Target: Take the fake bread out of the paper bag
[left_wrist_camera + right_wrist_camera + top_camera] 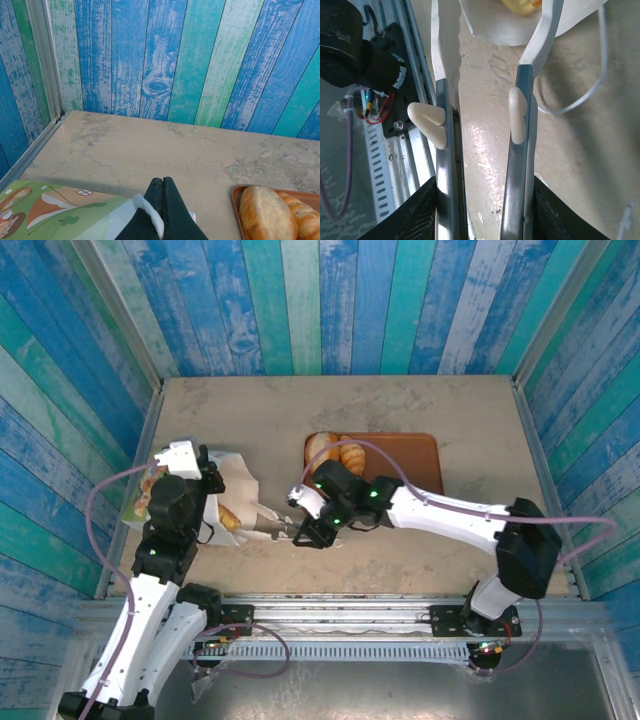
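Currently the left gripper (162, 197) pinches the paper bag (238, 486) rim, far left. The right gripper (491, 30) is spread at its mouth. Fake bread (229, 517) inside is probably light, rigid and smooth: grasp mid-body.

paper bag (236, 486): white, green-and-yellow printed side turned up, laid on its side at the near left, mouth turned right.
bread in the bag (228, 517): golden-brown piece, seen inside the mouth.
loaves (322, 448): two, golden, laid side by side, far of centre.
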`<state>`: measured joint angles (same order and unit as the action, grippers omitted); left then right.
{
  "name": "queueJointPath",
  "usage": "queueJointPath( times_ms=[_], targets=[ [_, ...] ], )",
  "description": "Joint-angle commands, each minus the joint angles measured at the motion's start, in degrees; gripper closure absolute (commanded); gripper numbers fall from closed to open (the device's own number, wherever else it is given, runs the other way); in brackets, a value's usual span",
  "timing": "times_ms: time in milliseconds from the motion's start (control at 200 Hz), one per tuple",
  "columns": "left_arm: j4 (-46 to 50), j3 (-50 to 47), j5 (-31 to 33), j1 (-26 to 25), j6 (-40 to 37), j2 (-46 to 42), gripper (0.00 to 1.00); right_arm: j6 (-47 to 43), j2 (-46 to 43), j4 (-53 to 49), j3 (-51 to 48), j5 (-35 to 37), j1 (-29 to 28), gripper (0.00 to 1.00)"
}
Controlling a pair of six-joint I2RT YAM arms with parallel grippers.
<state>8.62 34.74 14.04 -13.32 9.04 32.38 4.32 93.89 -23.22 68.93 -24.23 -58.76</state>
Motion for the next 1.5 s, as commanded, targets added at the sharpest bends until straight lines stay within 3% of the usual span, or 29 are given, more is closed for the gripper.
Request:
queueJointPath(
  times_ms=[0,481,741,1047,1252,1493],
  targets=[
    [-1.2,0.0,0.5,0.4,0.2,-0.5,1.00,0.2,2.9,0.0,4.4,-1.0,-0.8,0.53],
    [-1.2,-0.2,0.1,0.5,0.5,-0.6,1.00,0.1,12.5,-2.0,12.9,-0.4,-1.7,0.54],
    [-1.3,-0.1,-0.7,0.7,0.5,-0.3,1.00,-0.3,16.3,-3.6,16.8,-0.6,-2.6,0.47],
    [-1.1,-0.1,-0.6,0.9,0.6,-0.5,1.00,-0.3,23.6,-8.2,23.4,-0.3,-2.8,0.46],
    [-1.1,-0.1,-0.7,1.0,0.6,-0.3,1.00,0.6,23.6,-8.3,23.5,-0.4,-2.9,0.59],
    [-1.0,-0.1,-0.4,1.1,0.6,-0.3,1.00,1.0,16.2,-6.4,17.9,8.5,-3.2,0.70]
  ],
)
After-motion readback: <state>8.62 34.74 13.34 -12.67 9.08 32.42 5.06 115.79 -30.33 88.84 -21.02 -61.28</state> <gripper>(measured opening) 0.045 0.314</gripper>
